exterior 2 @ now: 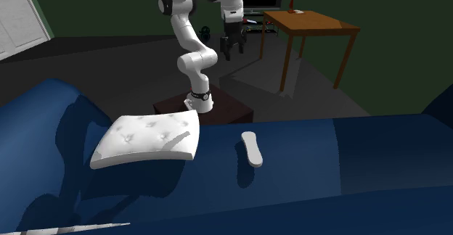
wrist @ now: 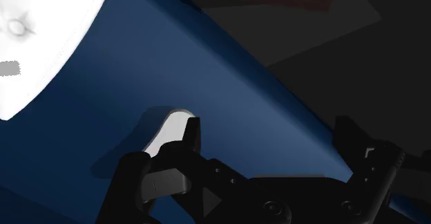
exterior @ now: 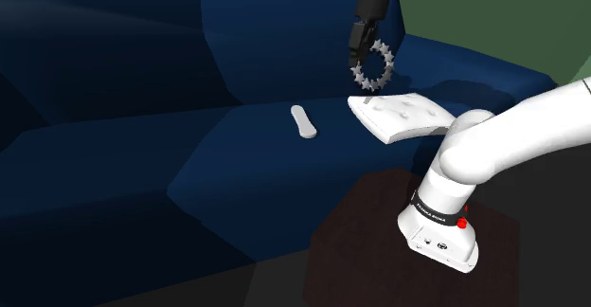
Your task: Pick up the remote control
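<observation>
The remote control (exterior: pixel 302 122) is a pale, slim bar lying flat on the blue sofa seat (exterior: pixel 218 153). In the second exterior view the remote (exterior 2: pixel 251 148) rests to the right of a white cushion. My black gripper (exterior: pixel 357 62) hangs high above the seat, well clear of the remote but nearer to it than to the cushion. The gripper (exterior 2: pixel 231 51) points downward over the sofa's front edge. In the wrist view the gripper (wrist: pixel 269 131) is open with nothing between its fingers, and the remote (wrist: pixel 169 128) peeks out beside one finger (wrist: pixel 192 133), far below.
A white tufted cushion (exterior: pixel 402 116) (exterior 2: pixel 149 139) lies on the seat next to the dark stand (exterior: pixel 407 248). A spiked grey ring (exterior: pixel 374 66) shows just by the gripper. A wooden side table (exterior 2: pixel 312 22) stands on the floor beyond the arm.
</observation>
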